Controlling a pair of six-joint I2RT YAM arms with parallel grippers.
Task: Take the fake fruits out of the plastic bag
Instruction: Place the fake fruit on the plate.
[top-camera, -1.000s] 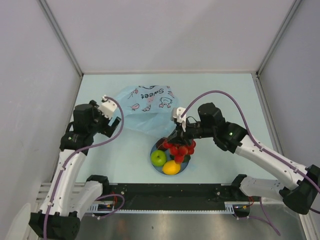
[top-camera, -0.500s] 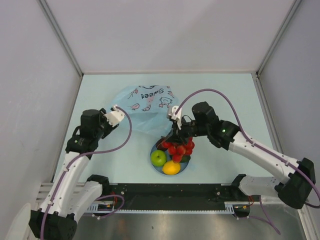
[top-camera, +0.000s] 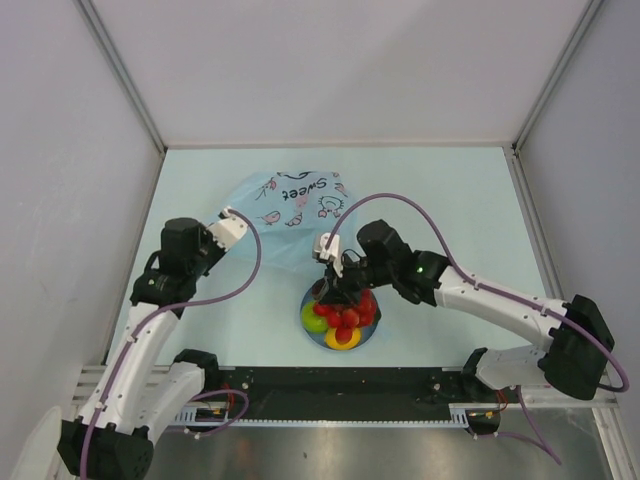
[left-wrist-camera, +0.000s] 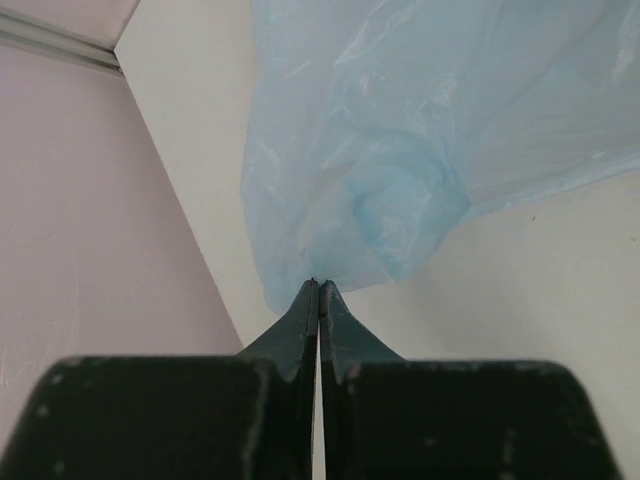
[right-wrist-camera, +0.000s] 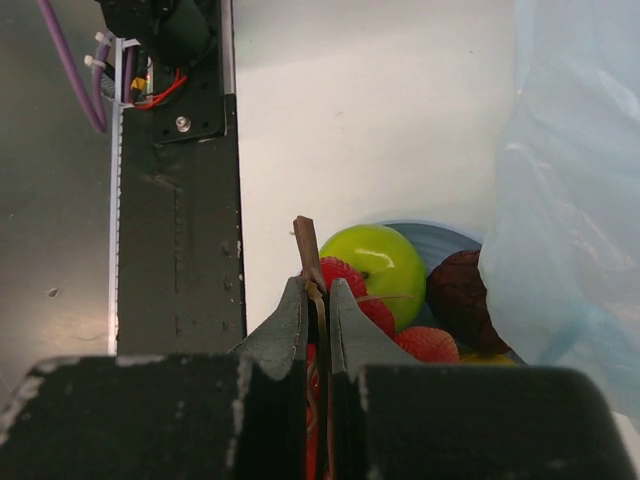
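The right fingers (right-wrist-camera: 290, 320) were clamped on the brown stem (right-wrist-camera: 306, 240) of the bunch of red lychees (right-wrist-camera: 342, 276), with the bunch hanging below them over the round light-blue plate (right-wrist-camera: 440, 232). The plate lay on the worktop (top-camera: 450, 200) just in front of the plastic bag (top-camera: 290, 215). The green apple (right-wrist-camera: 378, 262), a dark red-purple fruit (right-wrist-camera: 460, 295) and the yellow lemon (top-camera: 343, 343) already lay on the plate, close against the lychees. The left fingers (left-wrist-camera: 300, 322) were pressed together at the bag's left edge, and the film appeared to be caught between their tips. We judged the step in hand to be setting the lychees down among the other fake fruits. To do it well, we would lower the bunch until its weight rests on the plate or the fruit beneath it, and only then part the fingers. That way the bunch does not drop and knock the apple or lemon over the rim. We would aim for the free area of the plate, lift straight up after release, and let the left arm keep the film clear of the plate. We could not tell whether any fruit remained inside the bag.
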